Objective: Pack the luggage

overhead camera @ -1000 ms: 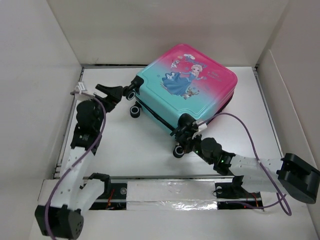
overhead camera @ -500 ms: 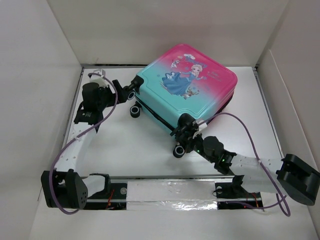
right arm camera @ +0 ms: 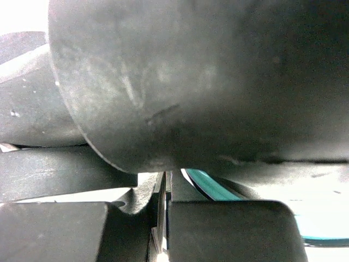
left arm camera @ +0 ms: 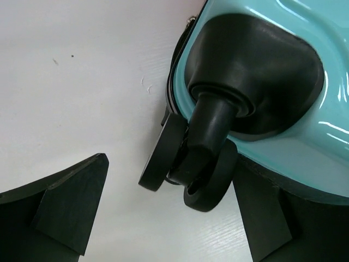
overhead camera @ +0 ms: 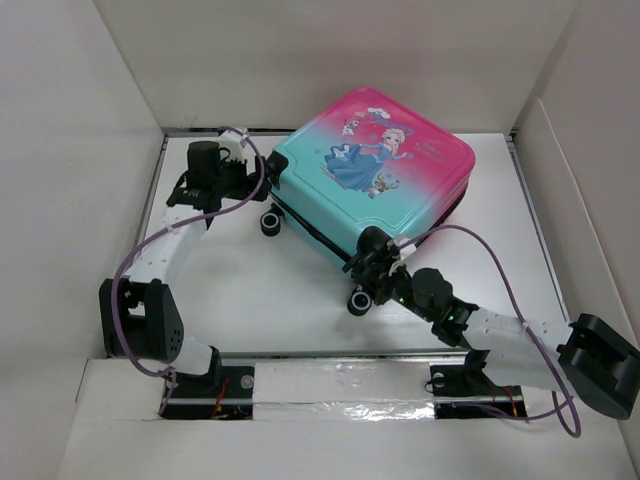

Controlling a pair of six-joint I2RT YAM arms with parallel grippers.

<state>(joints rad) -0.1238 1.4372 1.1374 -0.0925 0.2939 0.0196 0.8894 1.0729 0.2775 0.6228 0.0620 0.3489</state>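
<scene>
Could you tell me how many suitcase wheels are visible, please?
4: far-left wheel between the left fingers; second wheel beside it; third wheel by the right fingers; fourth wheel below.

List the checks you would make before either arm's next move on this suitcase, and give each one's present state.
1. Luggage lid down, flat on the table: ok.
2. Left gripper open: ok.
3. Far-left wheel inside the left gripper's open jaws: ok.
4. Right gripper shut at the near corner: ok.
5. Anything pinched in the right gripper: cannot tell.
6. Zip closed all round: cannot tell.
</scene>
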